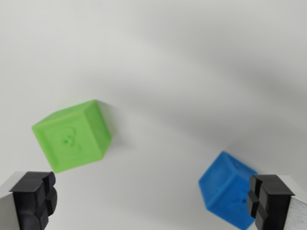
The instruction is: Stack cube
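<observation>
A plain white surface (182, 62) fills the wrist view, matte and bare apart from soft grey shadows that sweep across the upper half and the right side of the frame. Nothing of the room beyond it shows.

Two cubes rest on this surface, well apart from each other. The green cube (72, 136) sits at the left of the frame, a little below the middle, turned so that one corner points toward the upper right; its near face carries a faint embossed mark, too blurred to read. The blue cube (226, 189) lies at the lower right, also rotated, with a similar small relief on its front face, and its lower right edge is hidden behind the right finger pad. Both look like solid plastic blocks of about equal size.

The gripper (153, 201) reaches in from the bottom edge. Its black fingertips (33, 199) appear in the lower left and lower right corners, mounted on pale metal fingers. The jaws stand wide apart with nothing between them. No containers appear in the frame.
</observation>
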